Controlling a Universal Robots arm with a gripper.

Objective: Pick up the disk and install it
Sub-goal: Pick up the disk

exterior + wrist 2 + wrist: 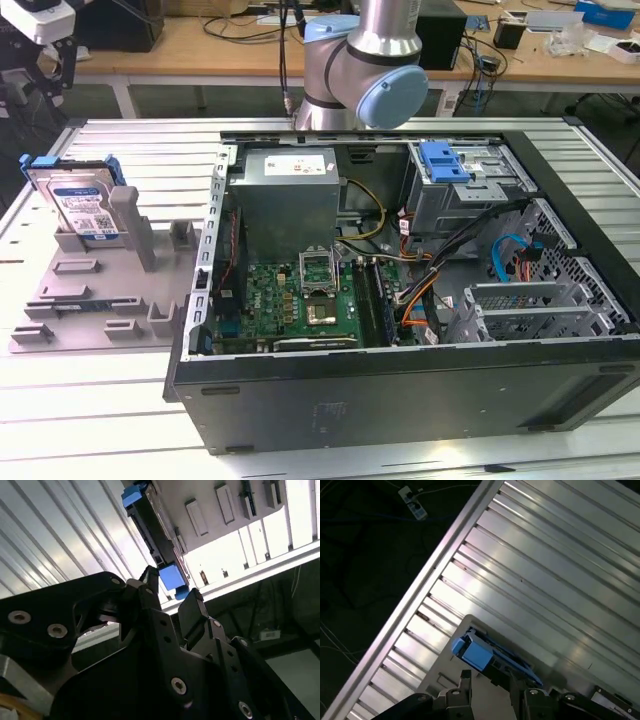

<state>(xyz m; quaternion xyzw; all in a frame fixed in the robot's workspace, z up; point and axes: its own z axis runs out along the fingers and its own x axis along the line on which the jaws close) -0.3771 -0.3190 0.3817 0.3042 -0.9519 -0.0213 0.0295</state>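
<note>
The disk [85, 203] stands upright in a slot of the grey fixture [95, 300] at the exterior view's left. It is silver with a white-and-blue label and a blue carrier frame. In the second wrist view I see the disk [150, 532] edge-on, just beyond my gripper [171, 591]. Its two black fingers are apart with nothing between them. In the first wrist view the disk's blue frame [476, 653] lies just past the gripper [492, 680]. The gripper is open and apart from the disk.
An open computer case [400, 390] lies on the ribbed aluminium table [150, 140]. Inside it are a grey metal cage with a blue latch [447, 165], a grey box with a white label [288, 195] and a green board [290, 300]. The arm [365, 55] rises behind the case.
</note>
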